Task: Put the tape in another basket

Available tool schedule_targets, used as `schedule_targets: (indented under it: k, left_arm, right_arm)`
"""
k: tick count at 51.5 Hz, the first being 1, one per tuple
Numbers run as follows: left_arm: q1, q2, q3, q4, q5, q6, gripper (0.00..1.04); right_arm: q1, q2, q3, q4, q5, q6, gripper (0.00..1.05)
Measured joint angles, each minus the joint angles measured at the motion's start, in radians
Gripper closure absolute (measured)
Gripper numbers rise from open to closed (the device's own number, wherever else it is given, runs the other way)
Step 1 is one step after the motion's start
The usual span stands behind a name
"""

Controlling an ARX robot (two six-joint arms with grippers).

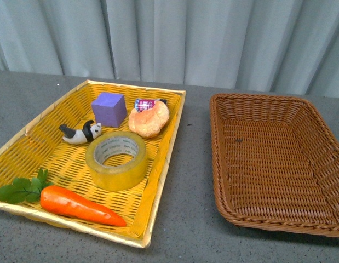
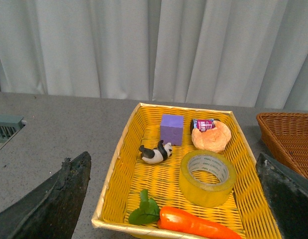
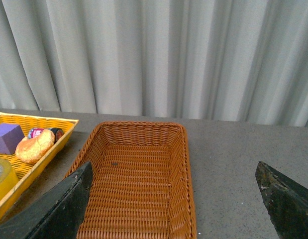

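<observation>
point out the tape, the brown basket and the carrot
tape (image 1: 115,178), front view, yellowish outer wall
basket (image 1: 268,159), front view, bare woven floor
carrot (image 1: 76,205), front view, orange body

The tape (image 1: 115,159) lies flat in the yellow woven tray (image 1: 27,153), between a toy carrot (image 1: 76,205) and a bread roll (image 1: 149,119), near a panda figurine (image 1: 80,133) and a purple cube (image 1: 109,108). The brown wicker basket (image 1: 268,159) sits apart, right of the tray.
</observation>
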Motion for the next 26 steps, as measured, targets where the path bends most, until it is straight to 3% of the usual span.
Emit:
schedule_targets:
  k: [26]
  left_arm:
    - [0.000, 0.000, 0.000, 0.000, 0.000, 0.000, 0.07]
  right_arm:
    - [0.000, 0.000, 0.000, 0.000, 0.000, 0.000, 0.09]
